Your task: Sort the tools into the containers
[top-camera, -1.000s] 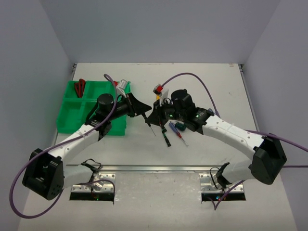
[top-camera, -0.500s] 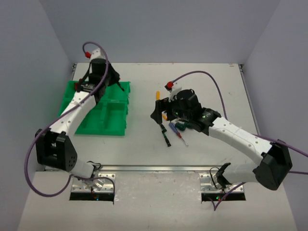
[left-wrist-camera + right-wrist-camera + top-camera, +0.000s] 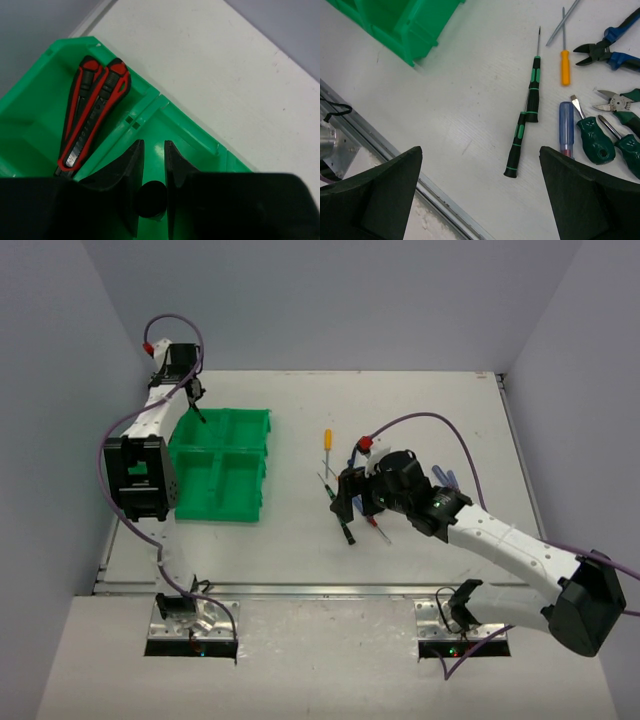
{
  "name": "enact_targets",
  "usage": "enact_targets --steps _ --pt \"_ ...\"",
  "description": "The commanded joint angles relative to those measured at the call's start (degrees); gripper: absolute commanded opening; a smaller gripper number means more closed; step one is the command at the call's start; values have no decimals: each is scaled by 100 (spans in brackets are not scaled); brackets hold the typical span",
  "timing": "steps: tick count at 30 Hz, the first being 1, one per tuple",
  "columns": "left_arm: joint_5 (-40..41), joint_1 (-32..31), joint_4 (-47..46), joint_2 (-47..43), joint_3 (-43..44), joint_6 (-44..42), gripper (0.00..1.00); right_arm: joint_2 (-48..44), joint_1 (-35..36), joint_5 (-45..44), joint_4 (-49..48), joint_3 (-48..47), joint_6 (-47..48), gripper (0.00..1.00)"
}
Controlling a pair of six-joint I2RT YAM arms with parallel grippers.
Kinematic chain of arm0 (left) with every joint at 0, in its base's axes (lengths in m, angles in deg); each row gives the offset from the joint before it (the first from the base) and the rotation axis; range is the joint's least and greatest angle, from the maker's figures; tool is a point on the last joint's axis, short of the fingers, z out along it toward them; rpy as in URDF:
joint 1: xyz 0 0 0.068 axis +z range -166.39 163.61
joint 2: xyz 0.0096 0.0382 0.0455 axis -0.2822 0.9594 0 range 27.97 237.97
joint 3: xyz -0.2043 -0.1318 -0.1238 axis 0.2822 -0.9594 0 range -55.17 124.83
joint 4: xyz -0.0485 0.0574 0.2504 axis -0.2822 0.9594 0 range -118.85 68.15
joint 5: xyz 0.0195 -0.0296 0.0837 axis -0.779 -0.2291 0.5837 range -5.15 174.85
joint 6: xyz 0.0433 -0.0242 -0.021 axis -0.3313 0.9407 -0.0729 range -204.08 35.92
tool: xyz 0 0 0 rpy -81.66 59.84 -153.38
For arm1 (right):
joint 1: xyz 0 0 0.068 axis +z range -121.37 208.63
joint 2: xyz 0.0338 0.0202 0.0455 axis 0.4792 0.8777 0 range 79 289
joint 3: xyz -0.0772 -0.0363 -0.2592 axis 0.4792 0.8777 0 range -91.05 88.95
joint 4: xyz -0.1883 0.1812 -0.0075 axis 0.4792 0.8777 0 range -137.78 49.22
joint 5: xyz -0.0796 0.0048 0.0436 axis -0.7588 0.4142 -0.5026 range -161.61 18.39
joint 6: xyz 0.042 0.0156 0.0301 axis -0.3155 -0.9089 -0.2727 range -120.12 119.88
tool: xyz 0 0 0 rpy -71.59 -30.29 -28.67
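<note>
My left gripper (image 3: 196, 395) hangs over the far left part of the green bin (image 3: 250, 413), shut on a black-handled screwdriver (image 3: 151, 198). That handle shows end-on between the fingers, and its thin shaft (image 3: 201, 414) points down. Below it, two red-and-black cutters (image 3: 95, 115) lie in the bin's (image 3: 192, 137) corner compartment. My right gripper (image 3: 480, 165) is wide open and holds nothing, low over the loose tools mid-table. Two black-and-green screwdrivers (image 3: 525, 120) lie there, with a yellow one (image 3: 565, 67), a blue one (image 3: 566, 127), green-handled ones (image 3: 592, 137), blue pliers (image 3: 612, 47) and green pliers (image 3: 622, 102).
The metal rail (image 3: 445, 202) at the table's near edge runs below the right gripper. A corner of the bin (image 3: 405, 20) shows at the upper left of the right wrist view. The left arm's link (image 3: 140, 475) reaches over the bin's left part.
My left arm swung from mid-table to the bin's far left corner, keeping its grip. My right gripper opened wide and shifted nearer, over the loose tools.
</note>
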Motion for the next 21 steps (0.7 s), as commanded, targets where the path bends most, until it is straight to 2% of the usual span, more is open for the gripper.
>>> enact_targets --steps 1,4,6,8,11,13,17,19,21 --pt "-170 -48 260 16 199 25 9 -167 10 -518 -45 -66 110 99" --pt "-492 -72 389 -9 154 56 39 309 4 -984 315 -340 361 99" --pt "-666 -86 398 -136 103 68 60 716 10 -1113 741 -571 504 94" --pt "-841 -136 379 -454 82 71 82 1266 10 -1209 1080 -877 499 74" --pt "-1094 -195 379 -1049 79 56 100 1786 45 -1080 1259 -1061 380 54" --pt "-1349 -223 313 -1582 -30 63 100 2022 112 -1097 1310 -1112 280 50" --pt "-2290 -267 -95 -2951 -706 113 100 2661 338 -1356 1486 -1257 106 48" --pt "-2834 -326 -303 -3549 -1462 175 100 2966 551 -1551 1630 -1426 30 48" --pt "-2985 -391 -585 -4354 -1984 234 100 3240 721 -1594 1675 -1519 -13 48"
